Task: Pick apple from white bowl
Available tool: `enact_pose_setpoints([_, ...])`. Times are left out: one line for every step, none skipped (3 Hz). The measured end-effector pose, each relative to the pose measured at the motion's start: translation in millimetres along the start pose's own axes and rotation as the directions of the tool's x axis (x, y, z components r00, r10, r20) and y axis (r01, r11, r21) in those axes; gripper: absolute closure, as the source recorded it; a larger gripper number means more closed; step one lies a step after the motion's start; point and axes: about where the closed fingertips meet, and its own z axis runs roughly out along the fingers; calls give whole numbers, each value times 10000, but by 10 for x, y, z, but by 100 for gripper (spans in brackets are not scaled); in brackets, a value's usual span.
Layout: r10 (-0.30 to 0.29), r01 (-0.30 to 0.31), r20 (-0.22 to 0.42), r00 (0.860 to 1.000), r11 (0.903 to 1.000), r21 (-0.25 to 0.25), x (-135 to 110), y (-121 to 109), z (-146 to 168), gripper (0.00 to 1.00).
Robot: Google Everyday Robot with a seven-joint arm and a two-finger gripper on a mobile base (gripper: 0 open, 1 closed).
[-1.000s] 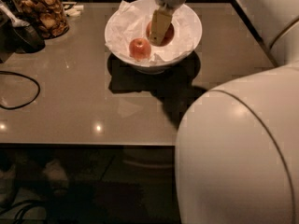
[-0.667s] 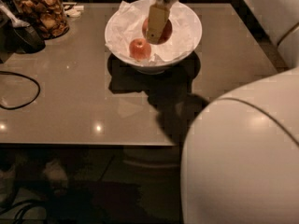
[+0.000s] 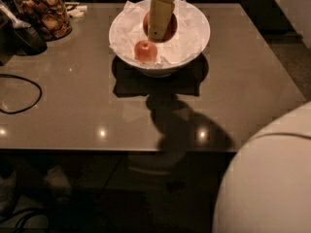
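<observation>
**Figure: risks at the lift.** The bowl (image 3: 206, 27) stands on the desk (image 3: 243, 81) at the upper centre of the frame, lined with crumpled paper (image 3: 127, 25). The apple (image 3: 146, 51) you want is in the gripper, lifted off the paper; another lies against the near-left wall. The gripper (image 3: 160, 25) hangs over the bowl's middle, to the upper right of the other apple and apart from it. It stands directly in front of the held red apple (image 3: 170, 27) and hides most of that fruit. The gripper is closed on the red apple.

Note the likely failures:

- **Other fruit.** The gripper already holds the red apple, which is the target. If you descend from here, you probably knock the other one.
- **Rolling.** The other apple sits on loose paper in a curved bowl. A nudge may send it rolling.
- **Paper.** A low carry may catch a fold and drag the lining out with the fruit.
- **Bowl wall.** The other apple lies close to the rim, so a sideways move toward it may strike the wall and slide the bowl across the glossy desk.

The jar (image 3: 43, 13) at the upper left and the cable (image 3: 24, 93) at the left edge lie well apart from the bowl.
</observation>
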Motion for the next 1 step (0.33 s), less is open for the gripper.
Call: enact_pose_setpoints([-355, 349, 341, 9988, 9992, 175, 9, 206, -170, 100])
